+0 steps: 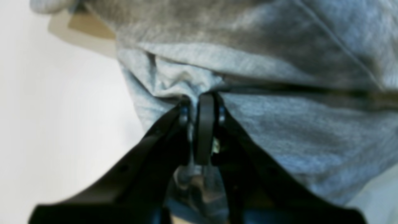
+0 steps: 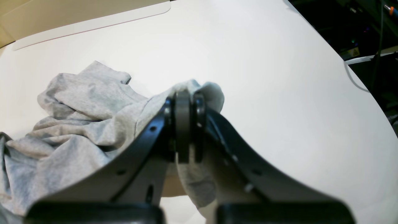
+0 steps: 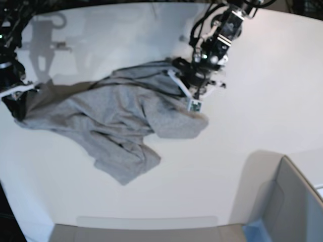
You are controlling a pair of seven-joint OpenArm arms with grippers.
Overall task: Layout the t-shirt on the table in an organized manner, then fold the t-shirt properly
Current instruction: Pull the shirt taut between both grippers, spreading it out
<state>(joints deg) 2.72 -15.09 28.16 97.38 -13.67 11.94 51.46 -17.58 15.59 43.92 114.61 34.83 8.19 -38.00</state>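
- The t-shirt (image 3: 116, 118) lies crumpled on the white tabletop (image 3: 252, 75), stretched between the two arms. It is bunched in ridges, with one flap trailing toward the near edge. No lettering shows in any view, so we cannot tell which face is up.
- We judge the fabric light, soft and limp. It should drape and fold on itself wherever unsupported and will not hold a shape. It ought to slide easily over the smooth tabletop, so dragging it flat looks feasible.
- Best holds, in our view, are seams and hems such as shoulders, sleeve ends and the bottom corners. A pinch mid-panel would only gather more wrinkles.
- Left gripper (image 1: 202, 102): the wrist view shows the fingers together on a puckered fold of grey cloth beside a folded edge. Which part of the garment this is we cannot tell; the view is blurred.
- Right gripper (image 2: 184, 96): fingers clamped on a bunched end of the shirt, cloth spilling over and below the tips. In the base view this end sits at the tabletop's far left.
- Risk noted: one thin layer could slip out under tension.
- A grey bin (image 3: 298, 201) stands well apart at the near right corner.
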